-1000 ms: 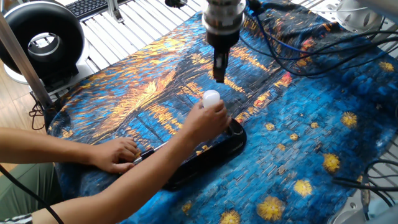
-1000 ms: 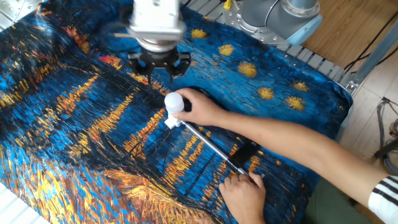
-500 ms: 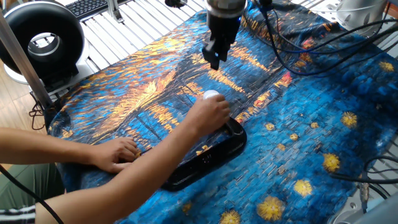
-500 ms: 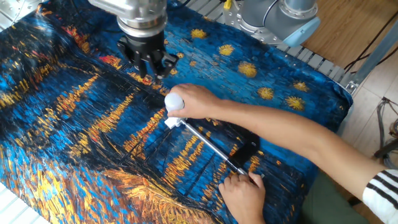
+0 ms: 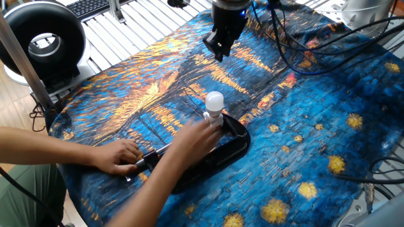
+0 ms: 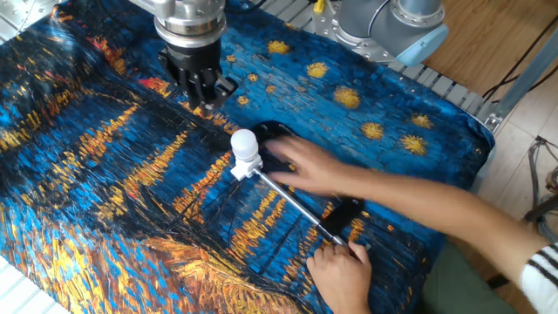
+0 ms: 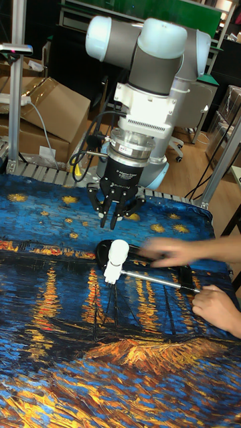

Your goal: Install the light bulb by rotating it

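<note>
Light bulb point(image 5: 214, 101) stands upright at frame centre on the white socket point(image 6: 241, 170), black base point(image 5: 235, 144) beneath; gripper point(image 5: 216, 49) hangs above and apart, empty, fingers slightly parted; blurred hand point(image 6: 318, 170) beside bulb; rotating not yet begun.

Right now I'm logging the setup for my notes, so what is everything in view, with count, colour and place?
light bulb: one, frosted white, upright mid-cloth at the end of the rod.
metal rod: one, silver, running from the bulb's base toward the person.
black tray: one, glossy black, under the rod.
cloth: one, blue, yellow and orange painted print, covering the table.
ring-shaped device: one, black, off the cloth's far corner.
cardboard boxes: brown, behind the table.
person's hands: two; one holds the rod's end, the other blurred near the bulb.
gripper: one, black fingers, above the cloth beyond the bulb, holding nothing.
</note>
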### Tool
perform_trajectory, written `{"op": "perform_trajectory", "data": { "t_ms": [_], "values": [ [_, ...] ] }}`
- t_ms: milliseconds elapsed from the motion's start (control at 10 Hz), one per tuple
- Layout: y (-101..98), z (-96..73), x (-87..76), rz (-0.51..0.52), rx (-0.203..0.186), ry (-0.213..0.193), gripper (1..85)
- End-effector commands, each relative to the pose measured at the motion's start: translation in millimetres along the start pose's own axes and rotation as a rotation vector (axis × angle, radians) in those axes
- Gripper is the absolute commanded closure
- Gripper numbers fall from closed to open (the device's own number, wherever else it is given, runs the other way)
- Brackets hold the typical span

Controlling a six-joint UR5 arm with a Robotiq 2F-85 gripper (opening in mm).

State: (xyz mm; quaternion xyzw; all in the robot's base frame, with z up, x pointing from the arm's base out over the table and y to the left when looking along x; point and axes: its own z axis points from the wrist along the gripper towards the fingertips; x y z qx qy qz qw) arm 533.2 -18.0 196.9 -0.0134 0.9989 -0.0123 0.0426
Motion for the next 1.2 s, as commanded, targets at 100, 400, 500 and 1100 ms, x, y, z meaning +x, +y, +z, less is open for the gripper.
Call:
{"op": "perform_trajectory", "data": {
  "t_ms": [100,400,500,1100],
  "values": [
    [2.7,4.1,0.3,0.050,-0.006,0.027,63.0],
    [4.5,14.5,-8.4,0.080,-0.009,0.024,73.3],
    [7.4,16.1,-10.8,0.112,-0.019,0.020,79.0],
    [8.4,23.9,-13.6,0.108,-0.013,0.026,84.7]
  ]
}}
